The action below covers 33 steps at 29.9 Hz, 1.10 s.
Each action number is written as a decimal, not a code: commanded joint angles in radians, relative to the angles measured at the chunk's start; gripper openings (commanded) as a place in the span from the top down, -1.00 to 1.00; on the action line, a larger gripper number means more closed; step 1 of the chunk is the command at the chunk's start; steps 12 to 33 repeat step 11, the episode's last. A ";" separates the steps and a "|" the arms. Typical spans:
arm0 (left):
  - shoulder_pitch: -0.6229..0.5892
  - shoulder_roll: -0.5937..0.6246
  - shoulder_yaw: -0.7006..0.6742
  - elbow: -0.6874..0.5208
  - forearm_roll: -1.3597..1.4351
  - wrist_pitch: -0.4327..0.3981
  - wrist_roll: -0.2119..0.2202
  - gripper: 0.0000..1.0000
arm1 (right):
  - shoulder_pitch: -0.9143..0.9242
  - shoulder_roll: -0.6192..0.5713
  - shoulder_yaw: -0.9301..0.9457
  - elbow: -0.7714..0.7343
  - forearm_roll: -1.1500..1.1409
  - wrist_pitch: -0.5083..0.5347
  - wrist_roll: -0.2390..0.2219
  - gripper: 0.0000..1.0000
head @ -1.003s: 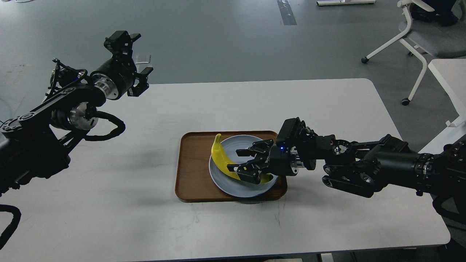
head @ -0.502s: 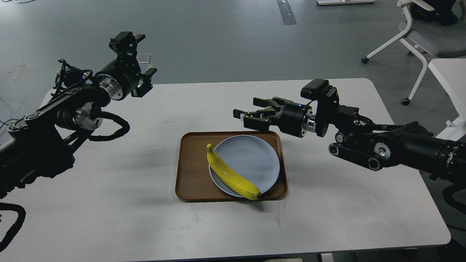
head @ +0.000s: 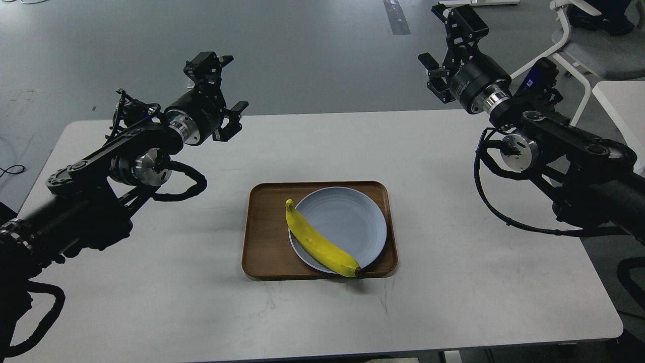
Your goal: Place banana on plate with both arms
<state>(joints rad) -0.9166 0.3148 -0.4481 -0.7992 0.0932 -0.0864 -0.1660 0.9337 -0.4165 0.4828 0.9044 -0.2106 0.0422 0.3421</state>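
The yellow banana (head: 320, 241) lies diagonally across the left and front rim of the pale blue-grey plate (head: 352, 222). Its stem points to the far left and its dark tip sits at the plate's front edge. My left gripper (head: 221, 88) is open and empty, held high above the table's far left, well away from the banana. My right gripper (head: 446, 43) is open and empty, raised high beyond the table's far right edge.
The plate sits in a brown wooden tray (head: 267, 237) at the middle of the white table (head: 151, 292). A white office chair (head: 579, 50) stands on the grey floor at the back right. Another white table edge (head: 625, 111) shows at the far right.
My right gripper let go of the banana on the plate, then rose and drew back far to the upper right. My left arm moved a little right toward the table.
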 commanded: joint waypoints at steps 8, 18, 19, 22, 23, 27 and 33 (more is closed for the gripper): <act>0.035 0.010 -0.004 0.000 -0.009 -0.073 -0.006 -0.97 | -0.073 -0.059 0.065 0.013 0.040 0.206 -0.091 -1.00; 0.041 0.010 -0.009 0.000 -0.009 -0.078 -0.006 -0.97 | -0.069 -0.059 0.066 0.008 0.040 0.205 -0.091 -1.00; 0.041 0.010 -0.009 0.000 -0.009 -0.078 -0.006 -0.97 | -0.069 -0.059 0.066 0.008 0.040 0.205 -0.091 -1.00; 0.041 0.010 -0.009 0.000 -0.009 -0.078 -0.006 -0.97 | -0.069 -0.059 0.066 0.008 0.040 0.205 -0.091 -1.00; 0.041 0.010 -0.009 0.000 -0.009 -0.078 -0.006 -0.97 | -0.069 -0.059 0.066 0.008 0.040 0.205 -0.091 -1.00; 0.041 0.010 -0.009 0.000 -0.009 -0.078 -0.006 -0.97 | -0.069 -0.059 0.066 0.008 0.040 0.205 -0.091 -1.00; 0.041 0.010 -0.009 0.000 -0.009 -0.078 -0.006 -0.97 | -0.069 -0.059 0.066 0.008 0.040 0.205 -0.091 -1.00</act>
